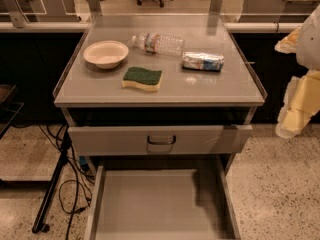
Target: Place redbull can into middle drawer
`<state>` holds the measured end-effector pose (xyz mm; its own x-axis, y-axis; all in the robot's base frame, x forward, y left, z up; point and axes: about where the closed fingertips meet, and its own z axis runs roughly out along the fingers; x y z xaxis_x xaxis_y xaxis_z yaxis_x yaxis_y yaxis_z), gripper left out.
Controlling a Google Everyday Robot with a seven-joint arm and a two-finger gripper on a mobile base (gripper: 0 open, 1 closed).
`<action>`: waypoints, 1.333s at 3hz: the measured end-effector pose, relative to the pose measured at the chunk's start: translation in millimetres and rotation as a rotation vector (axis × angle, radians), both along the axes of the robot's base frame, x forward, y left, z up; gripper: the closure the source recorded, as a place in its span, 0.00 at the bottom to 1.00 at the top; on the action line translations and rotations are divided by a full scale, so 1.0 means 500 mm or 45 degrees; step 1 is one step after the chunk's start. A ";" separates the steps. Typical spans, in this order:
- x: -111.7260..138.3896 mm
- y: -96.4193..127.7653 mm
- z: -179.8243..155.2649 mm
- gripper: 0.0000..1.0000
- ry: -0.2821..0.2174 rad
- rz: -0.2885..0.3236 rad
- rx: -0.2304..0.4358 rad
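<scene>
Left of the end effector, which hangs off the table's right edge, the redbull can lies sideways, long axis pointing toward it. The middle drawer sits open lower centre. The end effector is spread fully open.

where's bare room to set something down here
Middle drawer: floor bare wall to wall. Cabinet top: front right corner, in front of the redbull can, is free; bowl, water bottle and sponge crowd the left. Gripper hangs off its right side.
</scene>
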<state>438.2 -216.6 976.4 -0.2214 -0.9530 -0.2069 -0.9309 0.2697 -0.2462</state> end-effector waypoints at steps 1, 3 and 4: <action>0.000 0.000 0.000 0.00 0.000 0.000 0.000; 0.084 0.014 0.001 0.00 -0.094 0.002 0.184; 0.084 0.014 0.001 0.00 -0.094 0.002 0.184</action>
